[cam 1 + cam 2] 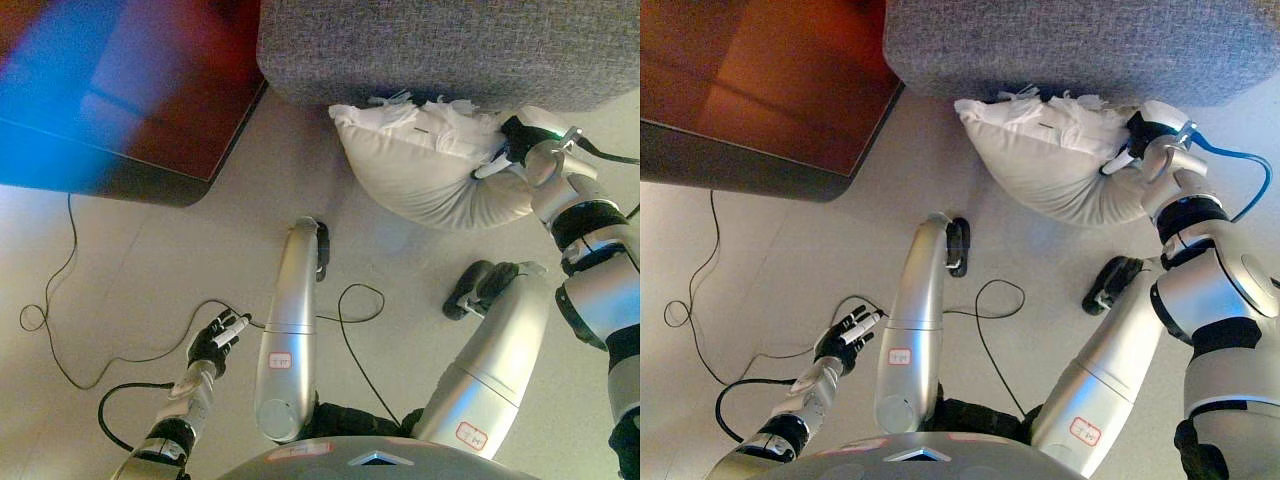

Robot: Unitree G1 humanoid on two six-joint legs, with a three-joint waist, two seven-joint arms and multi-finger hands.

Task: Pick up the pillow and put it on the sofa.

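The white pillow (430,165) lies on the floor against the front of the grey sofa (450,45), with the right hand (512,145) clenched on its right end; the left hand (215,342), well away, hangs slack-fingered. Lift high enough to clear the sofa's edge

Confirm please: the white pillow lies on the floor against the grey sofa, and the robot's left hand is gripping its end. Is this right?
Not quite. The hand on the white pillow is the right hand, not the left, as the right eye view shows. The left hand hangs open low over the floor, far from the pillow. The rest holds: the pillow lies on the floor against the grey sofa.
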